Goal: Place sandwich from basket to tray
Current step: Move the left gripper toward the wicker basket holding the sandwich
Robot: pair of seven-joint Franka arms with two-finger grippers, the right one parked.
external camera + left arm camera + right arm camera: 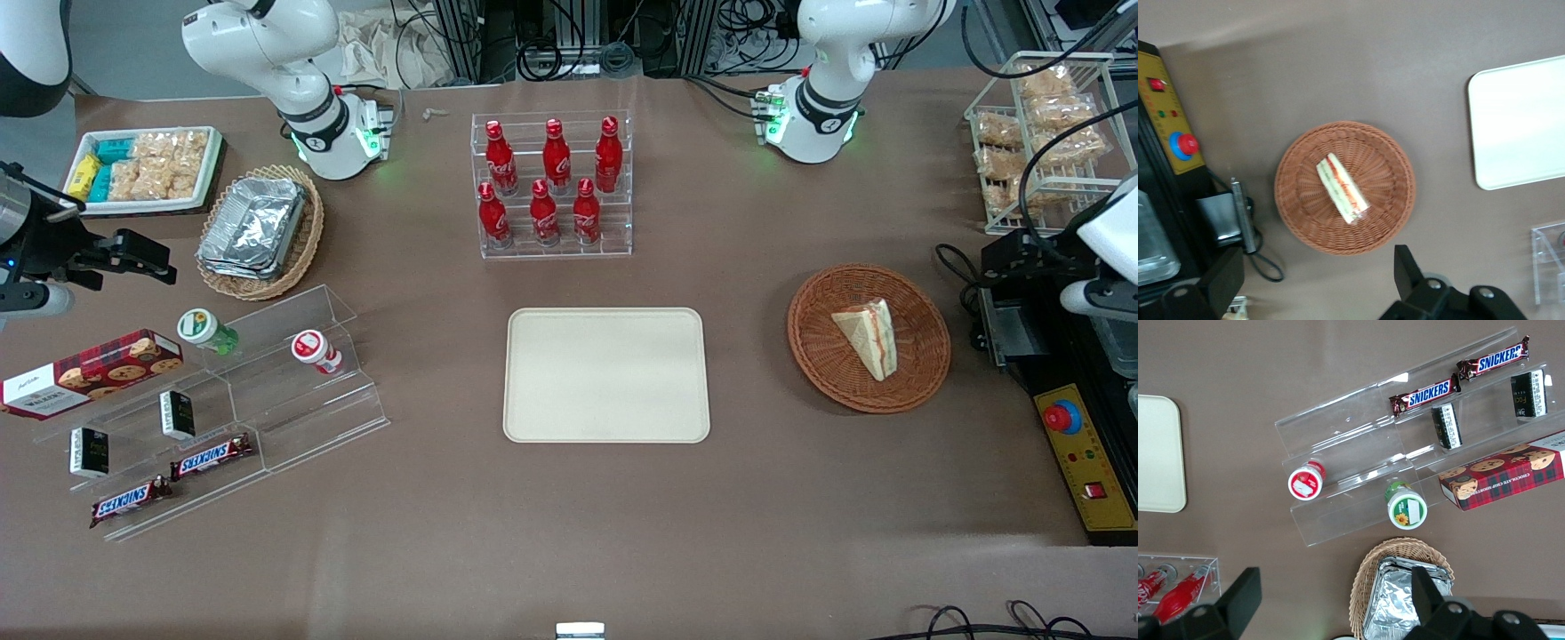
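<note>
The sandwich [867, 338] [1341, 188], a pale wedge with red and green filling on its cut edge, lies in the round reddish-brown wicker basket [809, 356] [1298, 213]. The cream tray [605, 373] [1518, 127] sits flat at the table's middle, a short gap from the basket, with nothing on it. My left gripper [989, 264] [1315, 280] hangs above the table beside the basket, toward the working arm's end. Its black fingers [1405, 267] stand wide apart and open, holding nothing, and are clear of the basket rim.
A yellow control box with a red button [1076, 453] [1178, 143] and a black cable [1265, 267] lie close to the basket. A clear rack of red bottles [551, 187] stands farther from the camera than the tray. Acrylic steps with snacks [267, 382] lie toward the parked arm's end.
</note>
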